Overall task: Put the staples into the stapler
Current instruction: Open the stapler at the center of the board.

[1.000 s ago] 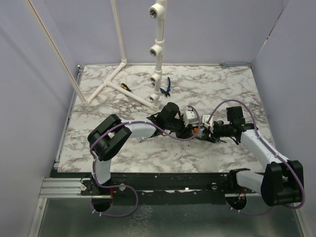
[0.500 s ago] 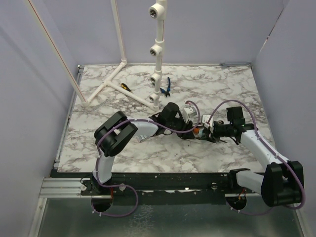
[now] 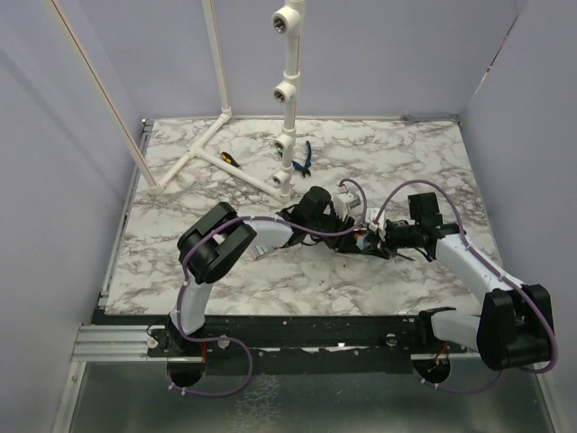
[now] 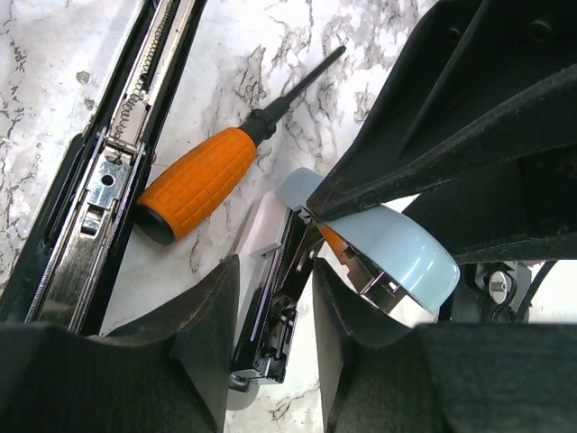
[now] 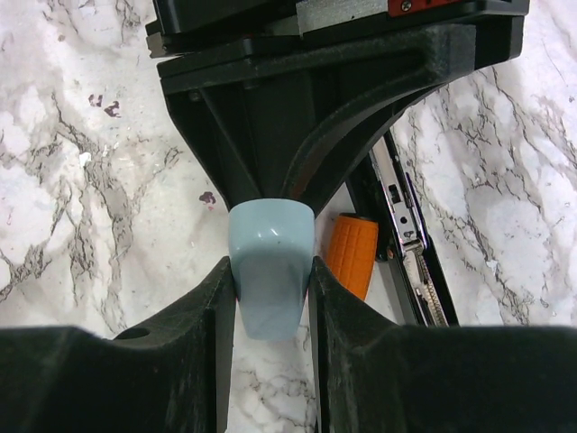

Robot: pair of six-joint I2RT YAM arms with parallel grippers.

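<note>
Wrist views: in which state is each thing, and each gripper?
black stapler, hinged open, lying flat, inner channel and spring exposed.
orange-handled screwdriver, lying loose beside the stapler, not held.
pale teal bar, clamped at its end by the right gripper.
dark metal piece, under the teal bar, between the left gripper's open fingers, not yet gripped.

Centre of the marble table [image 3: 424,167] is jammed: left end effector [image 4: 275,307] and right end effector [image 5: 270,298] meet nose to nose at the pale teal plastic bar [image 5: 269,266]. The orange-handled screwdriver [image 4: 198,180] and the slim black stapler [image 4: 90,189], hinged open, lie just beside them. White plastic pipe frame [image 3: 287,90] blocks the far edge, left corner to middle, blue-handled pliers [image 3: 302,162] at its foot. Far-right corner lies open.
</note>
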